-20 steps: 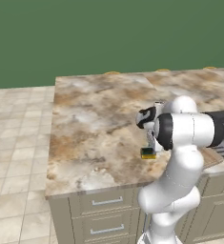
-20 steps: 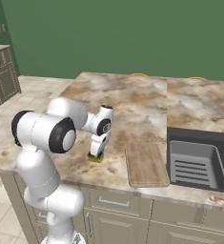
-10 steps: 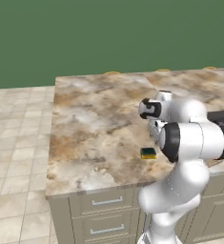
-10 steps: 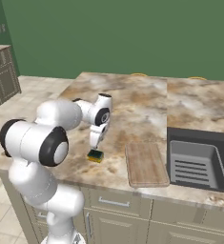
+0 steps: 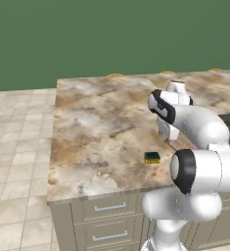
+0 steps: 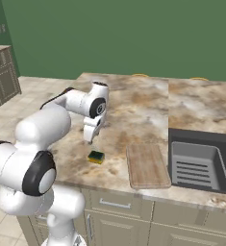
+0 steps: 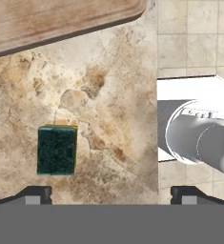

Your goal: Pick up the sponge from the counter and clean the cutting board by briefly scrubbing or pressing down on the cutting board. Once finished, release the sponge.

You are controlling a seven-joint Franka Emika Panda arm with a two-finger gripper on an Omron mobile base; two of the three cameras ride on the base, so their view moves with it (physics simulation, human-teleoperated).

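Sponge point(image 7: 56, 150) below open pincer point(image 7: 111, 194)

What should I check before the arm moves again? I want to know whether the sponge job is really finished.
1. Gripper open: ok, jaws stand wide in the hand view.
2. Sponge released: ok, it lies free on the counter, below the gripper.
3. Sponge on the cutting board: not ok, it rests on bare counter left of the board, apart from it.
4. Sponge upright: ok, green side up in the hand view.
5. Board already scrubbed: cannot tell, its surface shows no sign either way.
6. Board flat on the counter beside the sink: ok.
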